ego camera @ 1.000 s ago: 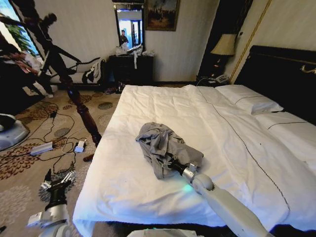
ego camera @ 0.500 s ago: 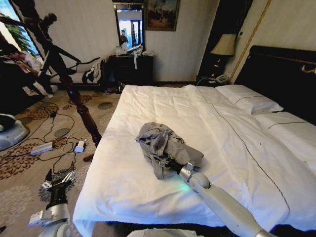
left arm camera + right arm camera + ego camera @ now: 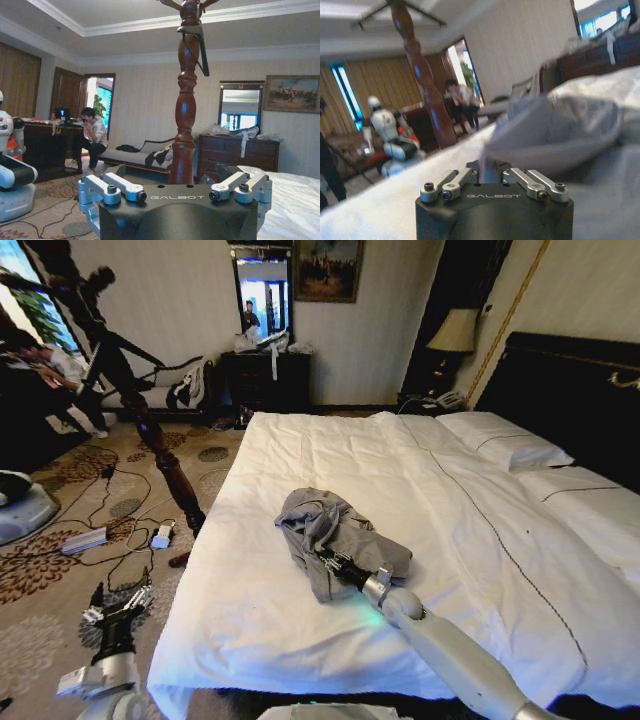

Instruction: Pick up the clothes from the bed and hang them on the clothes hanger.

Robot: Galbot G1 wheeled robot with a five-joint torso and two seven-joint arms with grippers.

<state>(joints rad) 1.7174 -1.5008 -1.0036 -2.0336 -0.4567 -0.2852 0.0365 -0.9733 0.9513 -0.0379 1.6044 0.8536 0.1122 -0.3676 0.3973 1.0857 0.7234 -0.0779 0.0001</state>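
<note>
**R gripper clamped on clothes, mid-bed**

Bed [image 3: 300, 630]: white sheets, pillows toward dark headboard. Clothes [image 3: 325, 530]: crumpled grey-blue heap near bed's middle, closer to L edge. R gripper [image 3: 328, 562] buried in heap's near side, fingers pinched on a fabric fold. L gripper [image 3: 118, 612] low beside bed over carpet, fingers spread, nothing between them.

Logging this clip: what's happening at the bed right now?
The right gripper is reaching across the bed into the crumpled blue-grey shirt, its jaws closed on a fold of the fabric. The shirt lies bunched on the white sheet, not lifted. The left gripper hangs open beside the bed, over the carpet.
</note>
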